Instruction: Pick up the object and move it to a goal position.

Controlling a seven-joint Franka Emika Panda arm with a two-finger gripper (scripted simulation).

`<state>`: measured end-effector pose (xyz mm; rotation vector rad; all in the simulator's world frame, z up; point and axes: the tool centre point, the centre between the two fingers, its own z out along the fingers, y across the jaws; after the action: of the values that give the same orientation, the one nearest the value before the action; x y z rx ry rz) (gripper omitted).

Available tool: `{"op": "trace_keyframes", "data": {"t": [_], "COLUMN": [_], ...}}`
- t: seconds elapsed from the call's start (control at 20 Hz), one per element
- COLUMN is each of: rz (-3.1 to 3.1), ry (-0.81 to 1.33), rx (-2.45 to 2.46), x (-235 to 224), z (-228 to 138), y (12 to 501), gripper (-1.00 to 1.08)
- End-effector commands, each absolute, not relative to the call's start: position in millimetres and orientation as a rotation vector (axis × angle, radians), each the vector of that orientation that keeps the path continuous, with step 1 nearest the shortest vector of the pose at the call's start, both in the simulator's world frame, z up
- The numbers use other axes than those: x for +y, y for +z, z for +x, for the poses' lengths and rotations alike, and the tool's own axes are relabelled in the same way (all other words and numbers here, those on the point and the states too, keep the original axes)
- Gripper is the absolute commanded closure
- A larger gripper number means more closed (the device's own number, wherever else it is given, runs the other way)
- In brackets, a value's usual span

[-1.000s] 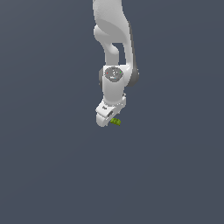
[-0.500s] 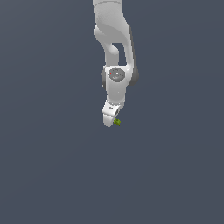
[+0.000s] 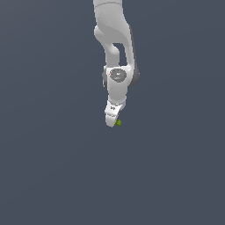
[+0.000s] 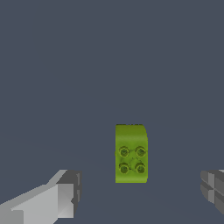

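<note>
The arm reaches down from the top of the exterior view, its white wrist pointing at the plain dark grey surface. At its lower end the gripper hangs low, and the object shows as a tiny yellow-green speck right at the gripper's tip, on the exterior view's right of it. From this view it is too small to tell whether the two touch.

The wrist view is clearer. There the object is a yellow-green block with rounded corners and four small round studs in a square on its upper face. It lies on the grey surface, between the two fingers but not midway: it sits nearer one finger than the other. Grey surface shows on both sides of it, so neither finger touches it. The jaws stand wide apart, with one finger seen as a pale grey wedge with a darker pad and the other only as a ridged grey pad at the picture's edge. Nothing is held.
</note>
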<state>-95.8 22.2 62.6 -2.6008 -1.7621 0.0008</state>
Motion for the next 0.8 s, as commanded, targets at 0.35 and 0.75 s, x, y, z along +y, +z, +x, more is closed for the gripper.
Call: {"op": "trace_keyframes", "data": {"t": [0.35, 0.75], "rz": [-2.598, -2.596], "ry": [0.001, 0.001], "rx": [-1.766, -1.769], "x": [22, 22], "z": [-97, -97], "y": [39, 13], "gripper": [-0.92, -0.92]}}
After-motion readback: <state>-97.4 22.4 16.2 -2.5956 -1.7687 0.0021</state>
